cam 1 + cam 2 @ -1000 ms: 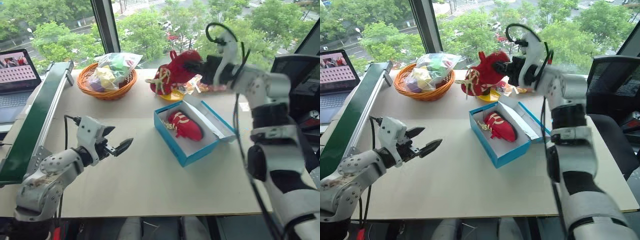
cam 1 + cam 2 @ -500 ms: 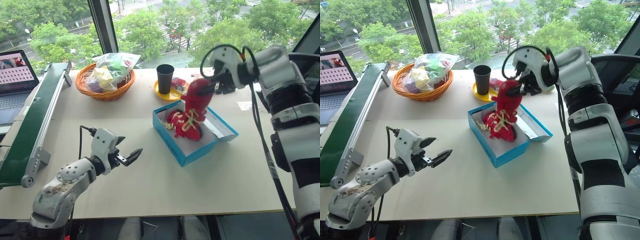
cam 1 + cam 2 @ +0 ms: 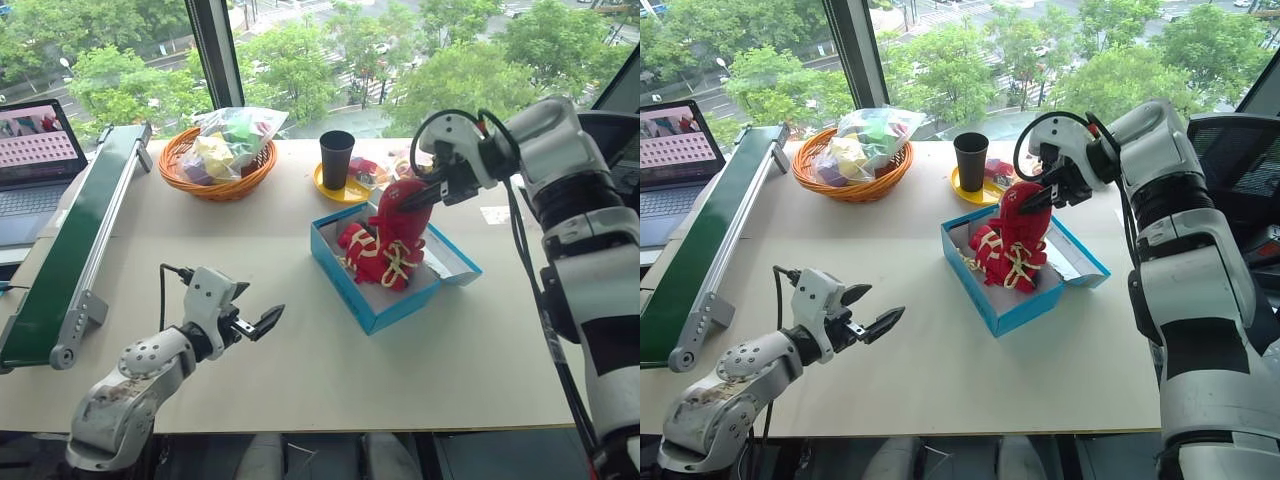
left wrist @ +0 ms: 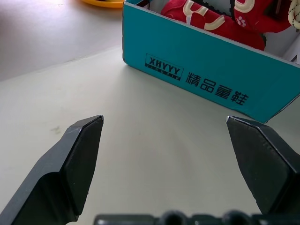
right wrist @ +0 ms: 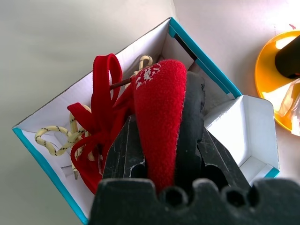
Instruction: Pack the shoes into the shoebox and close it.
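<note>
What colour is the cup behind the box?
Black. The cup stands on a yellow saucer, best seen in the left eye view.

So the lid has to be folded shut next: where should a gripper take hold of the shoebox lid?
Judging by its pose, grip the shoebox lid at its free outer edge, coming from the robot's right. It lies open on that side of the shoebox, hinged along the box wall, so the far edge gives most leverage.

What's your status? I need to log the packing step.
Right gripper shut on second shoe, toe-up in shoebox atop first shoe. Left gripper open, idle. Lid open.
</note>
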### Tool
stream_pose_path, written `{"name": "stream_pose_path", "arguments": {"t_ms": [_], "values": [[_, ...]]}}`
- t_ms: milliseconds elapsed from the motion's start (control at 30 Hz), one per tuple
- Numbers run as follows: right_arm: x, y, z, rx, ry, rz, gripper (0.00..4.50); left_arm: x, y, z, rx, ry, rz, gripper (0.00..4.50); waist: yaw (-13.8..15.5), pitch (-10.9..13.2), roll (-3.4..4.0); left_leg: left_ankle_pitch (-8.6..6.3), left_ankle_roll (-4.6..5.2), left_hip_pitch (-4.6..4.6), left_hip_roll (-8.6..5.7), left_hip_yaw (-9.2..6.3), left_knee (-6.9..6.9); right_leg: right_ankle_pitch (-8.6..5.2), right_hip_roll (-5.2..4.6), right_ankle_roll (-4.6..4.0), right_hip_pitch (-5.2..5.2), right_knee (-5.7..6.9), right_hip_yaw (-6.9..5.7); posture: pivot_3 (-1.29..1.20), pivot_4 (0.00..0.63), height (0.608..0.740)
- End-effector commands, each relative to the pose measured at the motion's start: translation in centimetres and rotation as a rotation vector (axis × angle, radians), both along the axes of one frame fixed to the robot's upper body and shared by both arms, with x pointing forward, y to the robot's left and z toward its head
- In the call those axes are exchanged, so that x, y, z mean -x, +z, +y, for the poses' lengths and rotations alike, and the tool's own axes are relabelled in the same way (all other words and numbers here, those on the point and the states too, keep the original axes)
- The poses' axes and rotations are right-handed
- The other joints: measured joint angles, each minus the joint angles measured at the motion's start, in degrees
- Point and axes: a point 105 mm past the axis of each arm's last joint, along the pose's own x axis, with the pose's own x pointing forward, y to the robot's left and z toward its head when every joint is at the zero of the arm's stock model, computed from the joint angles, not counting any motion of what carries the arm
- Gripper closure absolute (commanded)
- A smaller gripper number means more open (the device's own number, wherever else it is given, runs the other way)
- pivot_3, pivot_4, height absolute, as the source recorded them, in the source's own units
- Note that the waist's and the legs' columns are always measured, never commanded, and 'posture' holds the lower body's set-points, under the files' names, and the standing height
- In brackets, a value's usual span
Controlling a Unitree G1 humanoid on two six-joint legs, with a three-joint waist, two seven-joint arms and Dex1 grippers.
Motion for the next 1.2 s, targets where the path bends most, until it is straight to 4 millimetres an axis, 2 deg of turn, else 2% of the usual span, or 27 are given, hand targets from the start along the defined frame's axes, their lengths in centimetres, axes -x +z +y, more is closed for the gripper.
{"name": "stream_pose_path", "arguments": {"t_ms": [33,300,433,567,667,733,867,1100,1200], "values": [[0.4,2.2,0.2,-0.028,0.016,-0.018,3.93,0.4,1.0,-0.5,0.006,-0.006,-0.059,0.00,-0.15,0.00,0.00,0.00,0.00,-0.01,0.00,0.00,-0.01,0.00,0.00,0.00,-0.02,0.00,0.00,0.00,0.150,0.738],[1.5,4.2,2.1,-0.124,0.084,0.021,3.93,0.5,0.6,-0.9,0.020,-0.006,-0.052,0.00,-0.55,0.01,0.02,0.00,0.00,-0.01,0.01,0.02,0.00,0.00,0.00,0.00,-0.04,0.02,0.02,0.00,0.150,0.738],[2.3,3.8,3.3,-0.186,0.117,0.090,3.93,0.6,0.4,-0.7,0.001,-0.012,-0.043,0.00,-0.57,0.02,0.03,0.00,0.00,-0.02,0.01,0.02,-0.01,0.00,0.00,0.00,-0.06,0.03,0.03,0.00,0.150,0.738],[3.5,1.0,3.7,-0.165,0.154,0.200,3.93,0.8,0.6,0.3,-0.032,-0.005,-0.044,0.00,-0.44,0.02,0.03,-0.01,0.02,-0.03,0.00,0.02,-0.01,0.00,0.00,0.00,-0.05,0.03,0.03,0.00,0.150,0.738],[3.3,-1.5,2.7,-0.103,0.122,0.244,3.93,0.9,0.7,0.8,-0.042,0.007,-0.043,0.00,-0.30,0.02,0.03,-0.02,0.03,-0.01,0.01,0.02,0.06,0.00,0.00,0.00,-0.02,0.03,0.03,0.00,0.150,0.738],[3.1,-2.4,2.2,-0.084,0.105,0.261,3.93,0.9,0.7,0.8,-0.043,0.008,-0.043,0.00,-0.26,0.03,0.05,-0.02,0.03,-0.03,0.00,0.02,0.09,0.00,0.00,0.00,-0.02,0.03,0.03,0.00,0.150,0.738],[2.4,-3.6,1.8,-0.084,0.068,0.274,3.93,1.1,0.9,0.7,-0.041,0.007,-0.046,0.00,-0.40,0.03,0.05,-0.03,0.05,-0.02,0.02,0.03,0.07,0.00,0.01,0.00,-0.03,0.03,0.03,0.00,0.150,0.738],[1.6,-3.5,2.3,-0.090,0.058,0.258,3.93,1.2,0.9,1.3,-0.050,0.025,-0.041,0.00,-0.46,0.03,0.05,-0.03,0.05,0.01,0.02,0.03,0.08,0.00,0.02,0.00,-0.02,0.04,0.03,0.00,0.150,0.738],[1.0,-6.2,3.4,0.007,0.066,0.247,3.93,1.0,1.0,0.9,-0.044,0.020,-0.046,0.00,-0.55,0.03,0.05,-0.03,0.05,0.02,0.01,0.03,0.09,0.00,0.01,0.00,0.01,0.03,0.03,0.00,0.150,0.738]]}}
